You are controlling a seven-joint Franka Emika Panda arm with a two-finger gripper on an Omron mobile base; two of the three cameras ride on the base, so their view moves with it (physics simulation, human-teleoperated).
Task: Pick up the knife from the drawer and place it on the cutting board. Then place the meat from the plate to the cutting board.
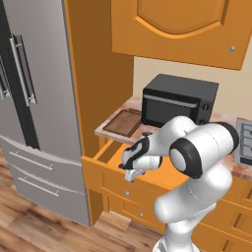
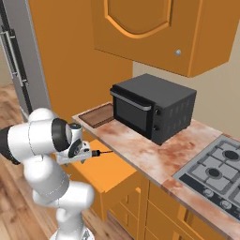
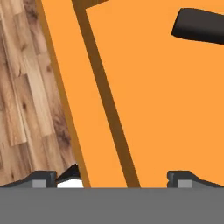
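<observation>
The knife [image 3: 199, 27] lies flat on the floor of the open drawer [image 3: 157, 109], ahead of the pincer [image 3: 111, 177] and off to one side of its line of sight; in the hand view just its thick black handle pokes in at the upper right corner. In the right base view its thin dark blade [image 2: 104, 152] sticks out just beyond the hand. The pincer hangs over the drawer with its jaws spread as wide as they go and the drawer's front wall between them. One fingertip sits over the drawer floor, the other out past the drawer's front wall, above the wood floor [image 3: 22, 87]. So it straddles the front wall, placed to pull the drawer further out.

The drawer is pulled well out below the pincer, which leaves the knife reachable from above. Beyond the pincer and higher up, on the marbled tabletop [image 2: 154, 154], the cutting board [image 1: 122, 122] lies flat at the left end, just beside the black microwave [image 1: 178, 100]. It is bare and near the drawer, a short lift and carry away. I cannot make out the plate or the meat.
</observation>
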